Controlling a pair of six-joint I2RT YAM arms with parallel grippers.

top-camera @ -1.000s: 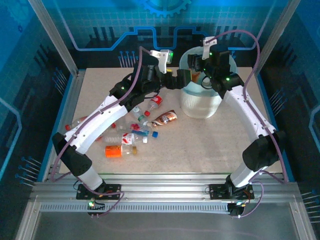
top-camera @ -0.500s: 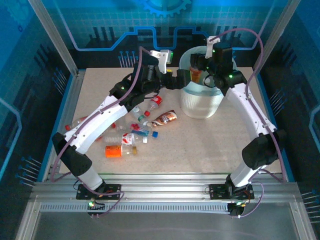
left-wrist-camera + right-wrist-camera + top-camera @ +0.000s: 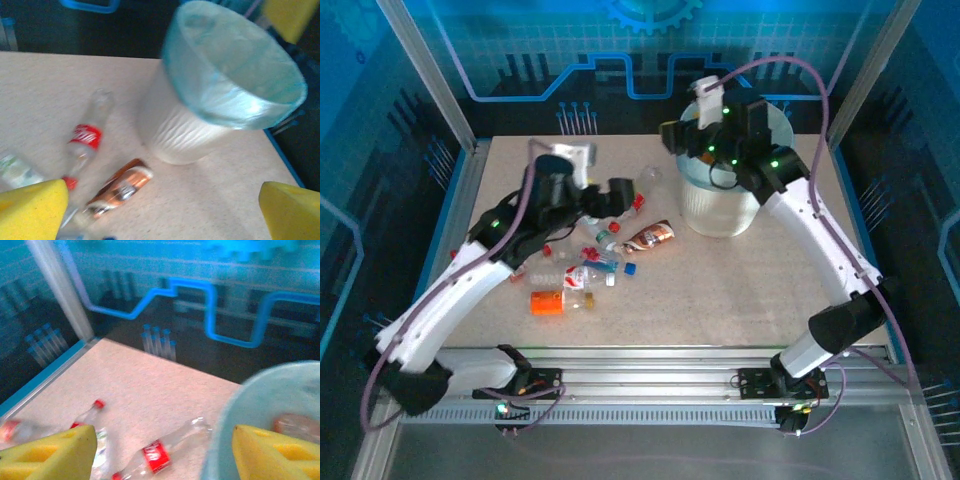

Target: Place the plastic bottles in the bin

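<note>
The bin (image 3: 720,205) stands at the far side of the desk (image 3: 740,290), and I take it as my mark. Its pale blue-green liner is folded over the rim, so the mouth is wide for dropping things in.

The right tool (image 3: 162,452) hangs just above the bin's left rim; its yellow fingers (image 3: 50,455) stand apart with nothing between them. One brownish bottle (image 3: 295,425) lies inside the bin, so I judge that a part of the work is already done.

The left tool (image 3: 160,210) is lower, to the left of the bin, over the scattered bottles; it too is wide apart and holds nothing. I think it is placed there to choose the next bottle.

The plastic bottles (image 3: 590,265) lie in a loose heap on the desk, left of the bin. A brown one (image 3: 120,187) is nearest the bin's foot, flat on its side; just beyond it, away from the bin, lies a clear one with a red label (image 3: 85,142). An orange one (image 3: 548,301) is closer to the near edge than the rest of the heap. A small blue cap (image 3: 630,268) sits among them.

What stands in the way, as I judge it, is this: both arms meet at the bin's left side, so they could crowd each other there; the bottles lie close together, so fingers closing on one may push its neighbour; and being round and on their sides, they may roll.
</note>
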